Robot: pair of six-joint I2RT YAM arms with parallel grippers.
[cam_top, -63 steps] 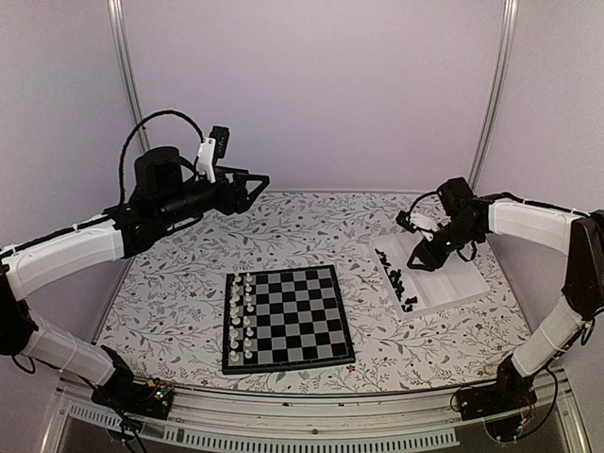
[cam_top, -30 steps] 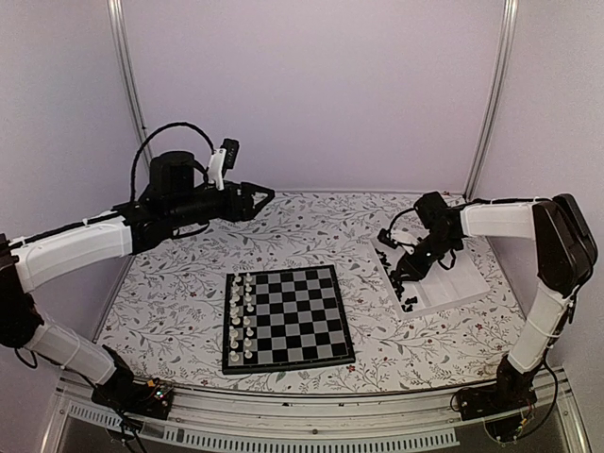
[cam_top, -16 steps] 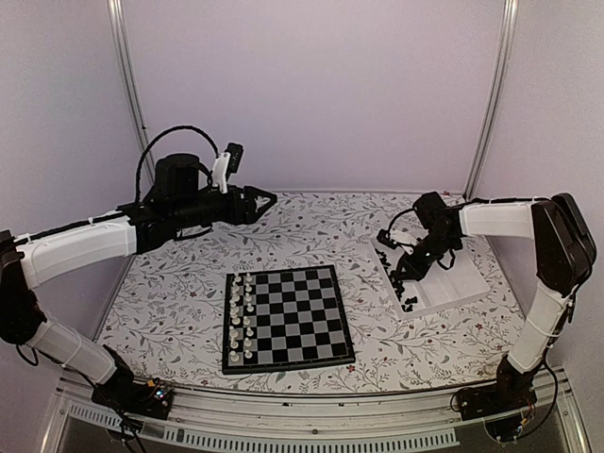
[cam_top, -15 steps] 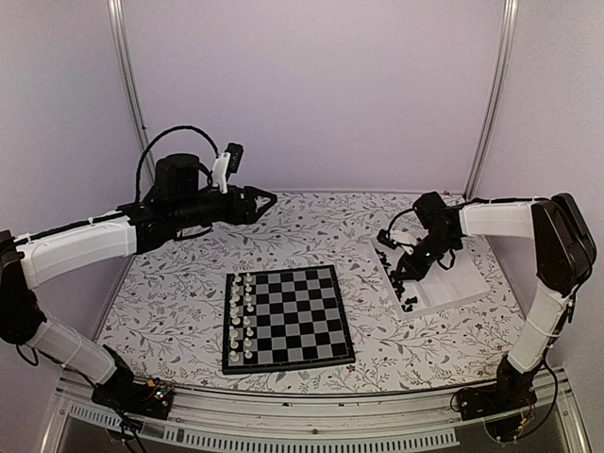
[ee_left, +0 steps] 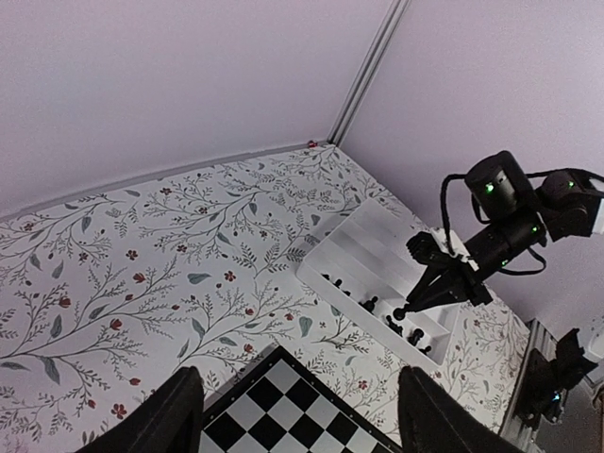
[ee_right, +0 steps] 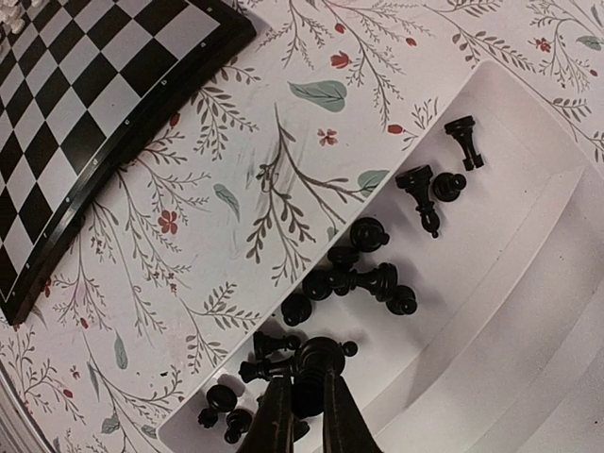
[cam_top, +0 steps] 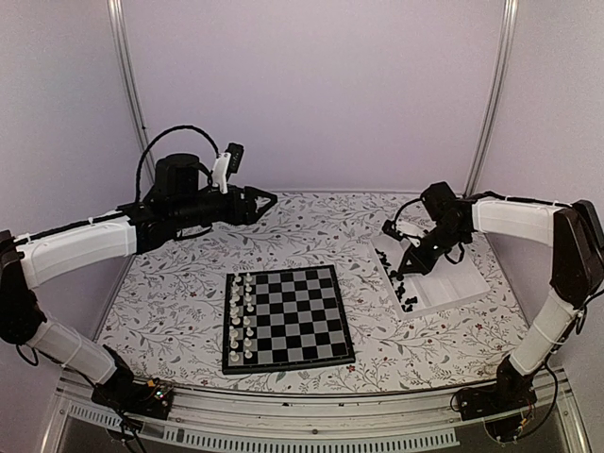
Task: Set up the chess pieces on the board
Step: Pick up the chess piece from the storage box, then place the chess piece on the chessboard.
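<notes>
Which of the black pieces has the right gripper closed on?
The round-topped black piece pinched in the right gripper, at the edge of the pile; the other black pieces lie loose in the white tray.

Light even, soft, cool, lilac cast over everything; source not in view. Walls [cam_top: 311,94] flat and bright, no glare spots. Shadows faint, soft-edged. White tray [ee_right: 528,283] close to washed out, its steps showing only as pale grey shading. Overhead view sharp, posts [cam_top: 125,75] leaning from wide lens. Left wrist view: own fingers [ee_left: 170,425] dark blurred lumps at bottom edge, background clear. Right wrist view: fingers [ee_right: 274,420] out of focus, chess piece [ee_right: 316,363] at their tips slightly soft, tablecloth [ee_right: 189,189] print crisp.
</notes>
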